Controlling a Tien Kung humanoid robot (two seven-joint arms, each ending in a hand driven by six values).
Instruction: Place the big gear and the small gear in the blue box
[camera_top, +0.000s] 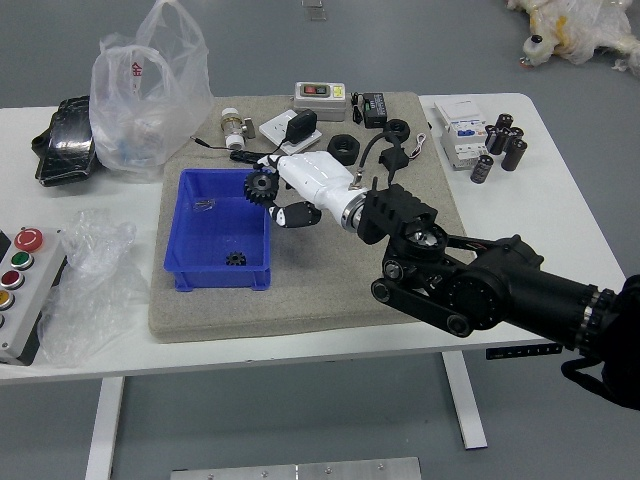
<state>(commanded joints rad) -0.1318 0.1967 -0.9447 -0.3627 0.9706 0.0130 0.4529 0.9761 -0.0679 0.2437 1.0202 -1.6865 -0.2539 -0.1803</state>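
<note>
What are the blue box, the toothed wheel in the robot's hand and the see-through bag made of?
Blue box: probably hard plastic, evenly coloured with a slight sheen.
Gear in the right hand: dark; plastic or dark metal, the view doesn't settle which.
Bag: apparently thin plastic film, translucent and crinkled.
</note>
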